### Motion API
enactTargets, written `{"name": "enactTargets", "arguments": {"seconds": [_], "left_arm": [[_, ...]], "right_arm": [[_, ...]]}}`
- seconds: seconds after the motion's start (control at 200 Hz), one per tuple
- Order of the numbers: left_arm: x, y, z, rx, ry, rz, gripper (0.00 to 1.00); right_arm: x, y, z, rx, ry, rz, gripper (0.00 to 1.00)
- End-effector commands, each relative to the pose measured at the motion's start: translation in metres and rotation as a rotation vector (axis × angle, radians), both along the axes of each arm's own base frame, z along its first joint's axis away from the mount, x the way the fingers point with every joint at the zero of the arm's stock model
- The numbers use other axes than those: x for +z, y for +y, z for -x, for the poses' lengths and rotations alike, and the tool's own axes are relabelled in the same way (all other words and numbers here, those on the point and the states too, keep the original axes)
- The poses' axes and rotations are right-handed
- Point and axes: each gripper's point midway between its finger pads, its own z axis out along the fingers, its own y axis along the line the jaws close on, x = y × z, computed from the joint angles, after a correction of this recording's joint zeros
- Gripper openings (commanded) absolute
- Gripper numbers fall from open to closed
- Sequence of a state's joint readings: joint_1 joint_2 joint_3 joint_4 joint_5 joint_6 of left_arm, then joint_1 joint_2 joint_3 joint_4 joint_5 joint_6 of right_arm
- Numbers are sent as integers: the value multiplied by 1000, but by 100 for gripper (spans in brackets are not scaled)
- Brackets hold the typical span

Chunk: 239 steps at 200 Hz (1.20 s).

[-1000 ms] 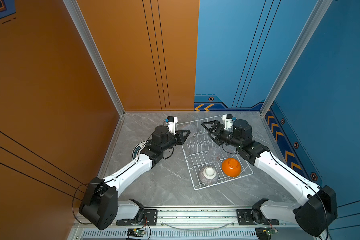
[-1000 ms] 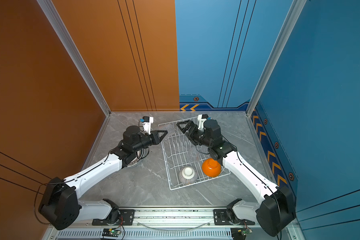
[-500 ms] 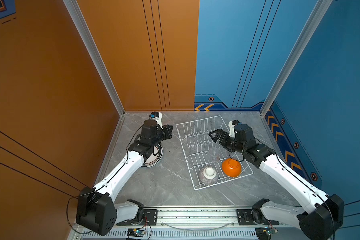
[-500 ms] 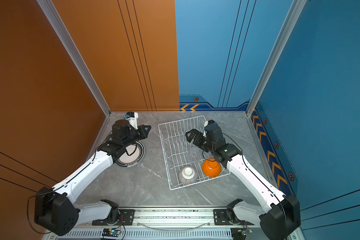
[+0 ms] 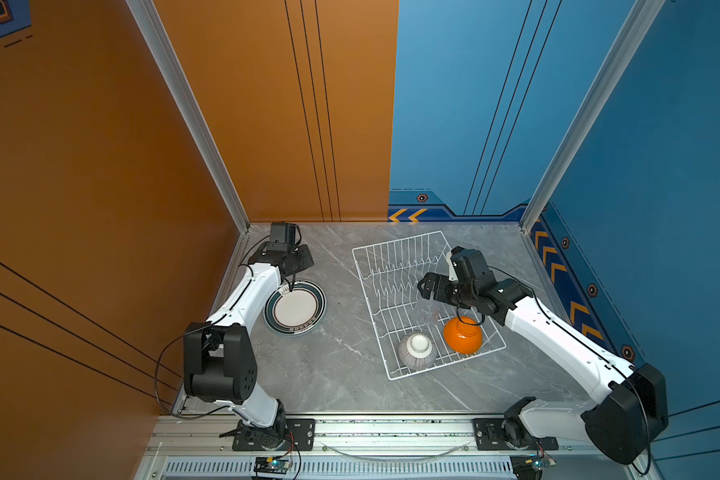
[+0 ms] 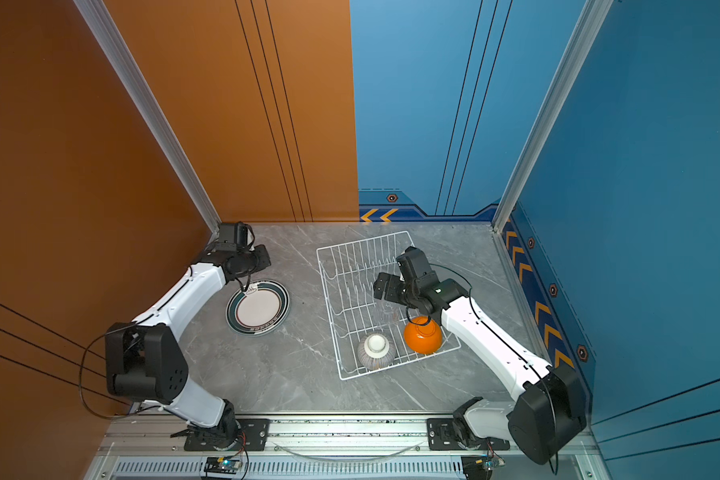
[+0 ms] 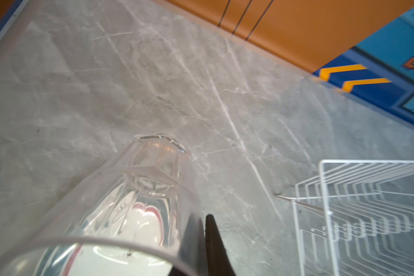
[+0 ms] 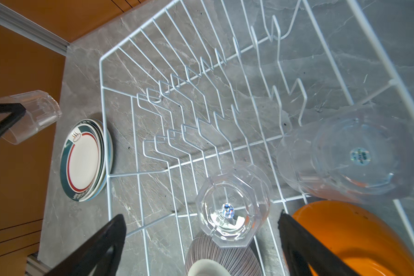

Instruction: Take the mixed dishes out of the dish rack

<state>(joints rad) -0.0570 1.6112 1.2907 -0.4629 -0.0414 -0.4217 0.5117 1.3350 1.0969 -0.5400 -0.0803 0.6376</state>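
Left claw (image 7: 202, 234) was clamped on the rim wall of a clear held tumbler (image 7: 134, 191), one finger inside the glass and one outside, out to the left of the dish rack (image 5: 408, 270) and above the far edge of the plates (image 5: 295, 307). That glass was tilted over, mouth at the claw, base aimed away towards the back wall.

Right claw (image 8: 201, 217) hung wide open over the rack's middle, holding nothing, fingers straddling an upturned tumbler (image 8: 232, 205) that stood with its eight-sided base up and long axis upright. Tight quarters there: the striped bowl (image 5: 416, 351) sat foot-up just beside it at the rack's near end, the orange bowl (image 5: 462, 334) was close by one finger, and a second tumbler (image 8: 351, 157) stood base-up beside them.

Both top views showed a single dark-ringed plate on the tabletop (image 5: 341, 365); the right wrist view showed a stack, with more rims underneath. The rack's glasses were faint smudges from above but crisp from the wrist.
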Motion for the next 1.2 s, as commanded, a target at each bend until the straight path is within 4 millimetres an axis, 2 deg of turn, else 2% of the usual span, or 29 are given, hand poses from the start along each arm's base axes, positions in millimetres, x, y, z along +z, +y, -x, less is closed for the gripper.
{"name": "enactTargets", "arguments": {"seconds": [0.0,0.095,0.335,0.475,0.686,0.891,1.191], "left_arm": [[13,26,3,38,23,-149,0],[10,40,1,63,48,-178,0],[-7,68,-15,104,119,-206,0],[-22,81,-23,113,177,-193,0],[-40,85,-27,114,222,-158,0],[-58,92,-26,121,271,-133,0],[-70,97,-27,138,301,-113,0]], "right_arm": [[-14,0,1,47,37,78,100],[-26,1,0,65,64,112,100],[-41,9,-4,104,81,179,99],[-50,7,-5,95,98,217,90],[-61,1,-8,95,124,287,85],[-70,9,-9,121,154,290,81],[-75,9,-6,124,167,302,78]]}}
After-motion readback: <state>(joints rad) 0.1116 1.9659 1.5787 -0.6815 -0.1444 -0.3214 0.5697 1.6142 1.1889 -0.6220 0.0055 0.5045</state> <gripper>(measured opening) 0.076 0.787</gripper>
